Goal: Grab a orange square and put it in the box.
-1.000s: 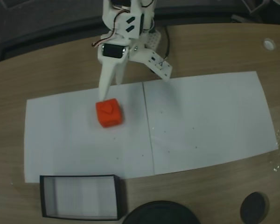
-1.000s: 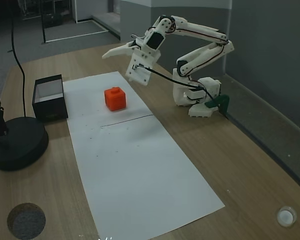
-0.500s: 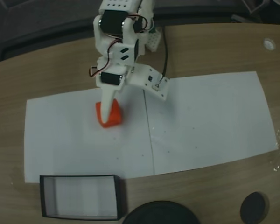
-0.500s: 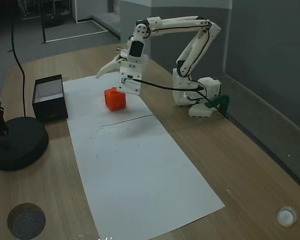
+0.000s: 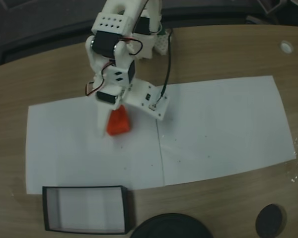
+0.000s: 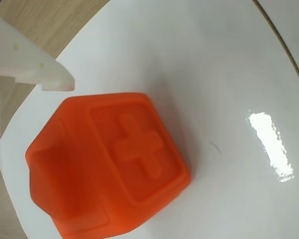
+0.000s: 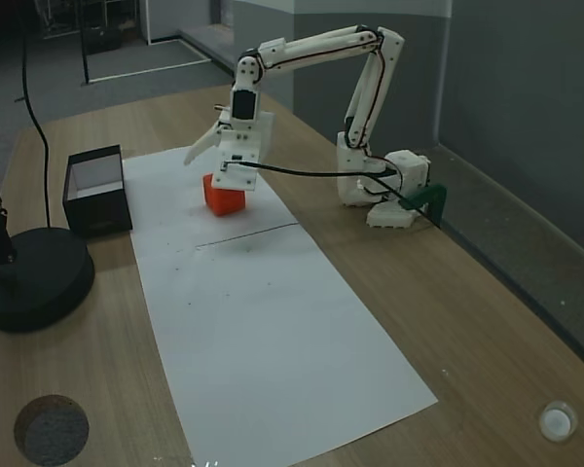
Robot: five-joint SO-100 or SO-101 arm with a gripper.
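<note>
Orange square [image 6: 114, 169]: sitting mid-paper [image 5: 213, 129], looking light, rigid, smooth-sided; flat opposite sides offering the grip. Gripper [image 5: 120, 115] hovering over it, fingers standing apart.

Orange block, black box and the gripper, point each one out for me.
orange block [image 6: 139, 149], wrist view, raised cross on top.
black box [image 5: 84, 189], a fixed view, far rim.
gripper [image 5: 114, 118], a fixed view, between its fingertips.

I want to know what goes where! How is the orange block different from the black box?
The orange square is bright orange and solid; the box is black-walled, pale inside and open. The square is much smaller than the box. The gripper straddles the square; the box sits apart. Both rest on the table.
</note>
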